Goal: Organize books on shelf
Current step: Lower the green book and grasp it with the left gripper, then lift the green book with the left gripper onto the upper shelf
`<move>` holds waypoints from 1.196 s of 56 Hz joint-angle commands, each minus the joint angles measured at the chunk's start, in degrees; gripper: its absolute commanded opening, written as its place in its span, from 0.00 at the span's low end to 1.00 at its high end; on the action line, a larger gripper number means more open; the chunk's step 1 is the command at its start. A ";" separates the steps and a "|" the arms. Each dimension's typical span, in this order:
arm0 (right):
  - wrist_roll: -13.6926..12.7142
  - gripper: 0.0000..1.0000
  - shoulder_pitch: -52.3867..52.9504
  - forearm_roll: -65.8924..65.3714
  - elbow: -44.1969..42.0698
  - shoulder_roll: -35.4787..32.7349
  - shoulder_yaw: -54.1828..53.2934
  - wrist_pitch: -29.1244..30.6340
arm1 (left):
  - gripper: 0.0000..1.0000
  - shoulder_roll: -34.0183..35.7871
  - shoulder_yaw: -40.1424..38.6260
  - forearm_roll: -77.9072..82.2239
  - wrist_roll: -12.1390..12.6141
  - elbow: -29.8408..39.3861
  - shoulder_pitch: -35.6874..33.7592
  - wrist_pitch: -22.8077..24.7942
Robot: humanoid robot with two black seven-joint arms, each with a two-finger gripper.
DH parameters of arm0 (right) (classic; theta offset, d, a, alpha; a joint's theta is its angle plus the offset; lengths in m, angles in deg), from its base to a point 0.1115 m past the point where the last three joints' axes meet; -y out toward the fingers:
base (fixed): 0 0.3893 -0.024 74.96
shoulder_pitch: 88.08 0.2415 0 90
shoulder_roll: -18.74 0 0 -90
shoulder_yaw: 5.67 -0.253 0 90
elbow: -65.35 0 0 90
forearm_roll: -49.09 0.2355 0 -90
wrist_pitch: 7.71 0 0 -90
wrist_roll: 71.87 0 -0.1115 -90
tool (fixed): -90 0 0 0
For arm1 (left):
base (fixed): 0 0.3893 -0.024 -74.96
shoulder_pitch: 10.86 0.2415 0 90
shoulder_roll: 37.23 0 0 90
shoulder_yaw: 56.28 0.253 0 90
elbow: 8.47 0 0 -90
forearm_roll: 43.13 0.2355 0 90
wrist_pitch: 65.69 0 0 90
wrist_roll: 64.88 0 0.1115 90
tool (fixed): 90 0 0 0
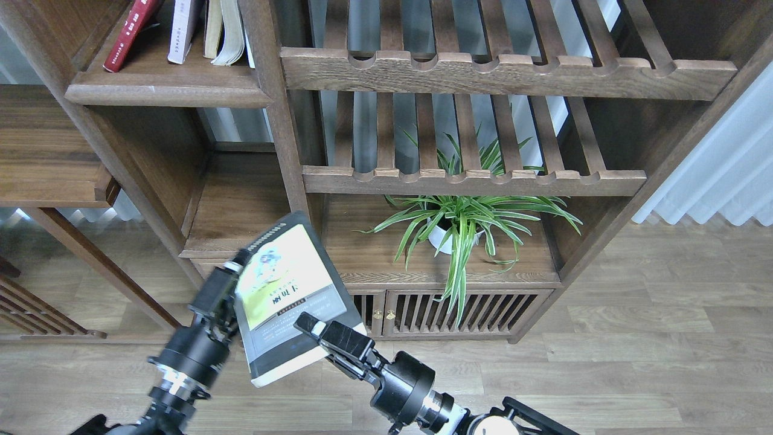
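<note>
Step in hand: yellow-green book (290, 296) carried toward shelf (163, 90), top left, where red book (127, 33) and white book (183, 27) stand. Book is held low, tilted, betw. left tool (232, 284), at its left edge, and right tool (317, 329), pressed on cover; closure cannot be told. Next: lift up-left, upright it.

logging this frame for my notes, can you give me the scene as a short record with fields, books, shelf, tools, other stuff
book in hand: yellow-green book, tilted, cover facing the camera, below the shelf
left tool: left tool at the book's left edge
right tool: right tool on the book's lower right cover
tool grip: cannot tell if either is shut
shelf: dark wood shelf, upper left
on shelf: dark red book leaning, pale book upright
other: potted plant in a lower compartment
</note>
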 commanded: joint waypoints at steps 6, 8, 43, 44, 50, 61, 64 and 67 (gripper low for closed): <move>-0.04 0.05 -1.01 -0.99 -0.06 0.01 0.08 -0.12 | 0.02 -0.94 1.81 0.19 -0.20 -1.41 0.68 0.00; -0.04 0.05 -1.01 -0.99 -0.07 0.01 0.08 -0.12 | 0.02 -0.76 1.81 0.19 -0.20 -1.41 0.68 0.00; 0.05 0.09 -0.58 -1.17 -3.57 0.01 -5.27 -0.12 | 0.00 5.92 -1.09 1.33 0.33 -0.53 1.03 0.00; -0.04 0.10 -0.40 -1.25 -4.10 0.01 -5.80 -0.12 | 0.00 6.27 -1.27 1.50 0.33 -0.53 1.04 0.00; -0.04 0.30 0.83 -1.96 -6.83 0.01 -7.65 -0.12 | 0.00 7.59 -2.15 2.21 0.42 -0.53 0.95 0.00; -0.04 1.00 1.62 -6.62 -8.59 0.01 -10.37 -0.12 | 0.00 9.44 -3.99 3.17 0.59 -0.62 0.86 0.00; 0.05 1.00 1.36 -6.53 -8.59 0.01 -11.17 -0.12 | 0.00 9.61 -4.26 3.35 0.77 -0.62 0.77 0.00; 0.13 1.00 1.27 -6.53 -8.59 0.01 -11.34 -0.12 | 0.00 9.79 -4.79 4.05 0.86 -0.70 0.77 0.00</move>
